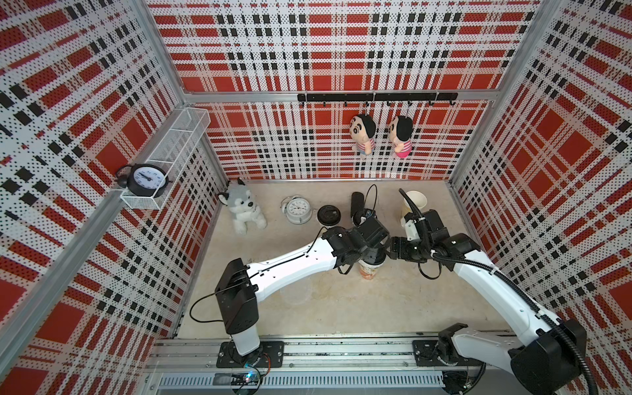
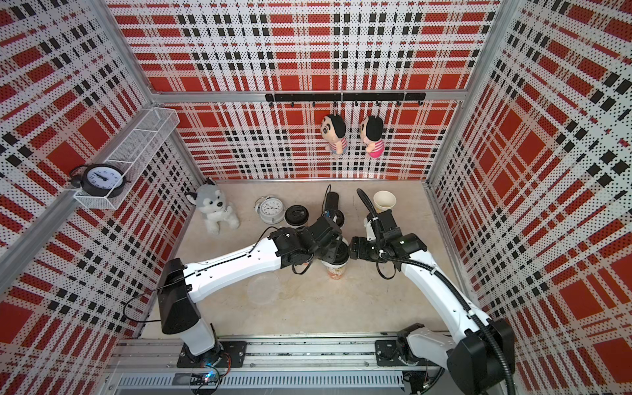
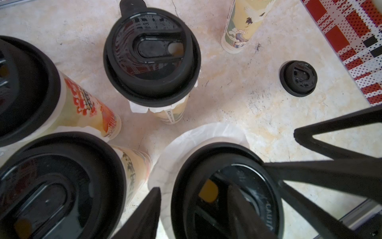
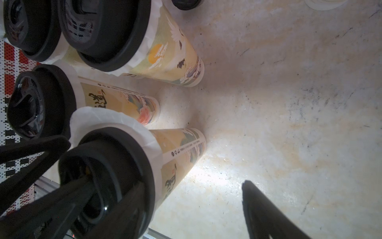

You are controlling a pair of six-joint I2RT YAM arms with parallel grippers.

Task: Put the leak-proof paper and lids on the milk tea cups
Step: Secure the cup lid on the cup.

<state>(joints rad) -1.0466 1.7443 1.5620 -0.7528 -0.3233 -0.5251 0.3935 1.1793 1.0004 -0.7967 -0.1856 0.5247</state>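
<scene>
Left gripper (image 3: pixel 195 188) hangs part-open astride the rim of a black round plastic lid (image 3: pixel 182 207); whether it grips, I cannot tell. Just below it flares the thin whitish round leak-proof paper (image 3: pixel 206 132), trapped under that lid on a tall printed paper milk tea cup (image 4: pixel 179 149). Right gripper (image 4: pixel 167 182), above the same cup, is part-shut and may be gripping it. Lid embossing reads "CAUTI".

Milk tea cups (image 1: pixel 368 272) mostly under arms (image 1: pixel 294 260)
</scene>
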